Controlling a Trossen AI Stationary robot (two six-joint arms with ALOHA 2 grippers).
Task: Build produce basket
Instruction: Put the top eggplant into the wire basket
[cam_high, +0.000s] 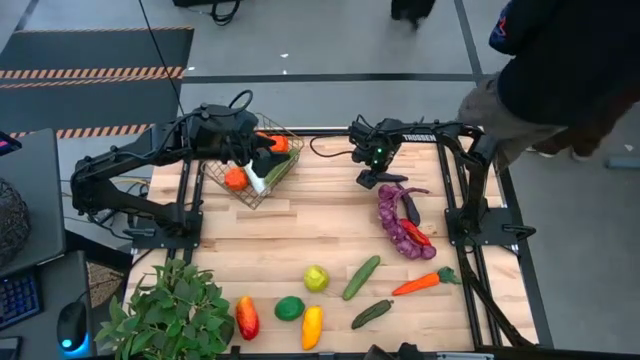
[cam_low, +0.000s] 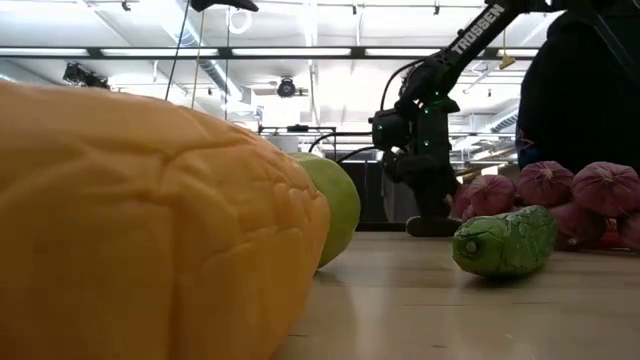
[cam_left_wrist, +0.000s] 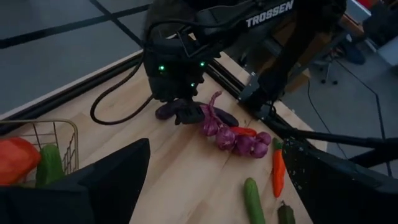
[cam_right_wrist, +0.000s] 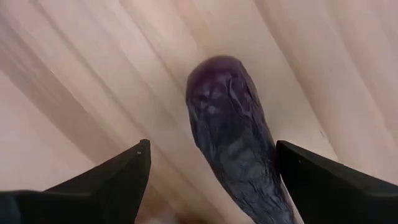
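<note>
eggplant (cam_right_wrist: 239, 140) between wide-spread right gripper (cam_right_wrist: 211, 180) fingers

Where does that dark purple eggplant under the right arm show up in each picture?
High view: eggplant under the right gripper, near the table's far edge.
Low view: eggplant on the table under the right gripper.
Left wrist view: eggplant below the right arm.
Right wrist view: eggplant between open fingers.
Shared landmark: purple onions.

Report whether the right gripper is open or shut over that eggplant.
Open. The right gripper has its two fingers spread to either side of the eggplant lying on the table, not yet closed on it.
</note>
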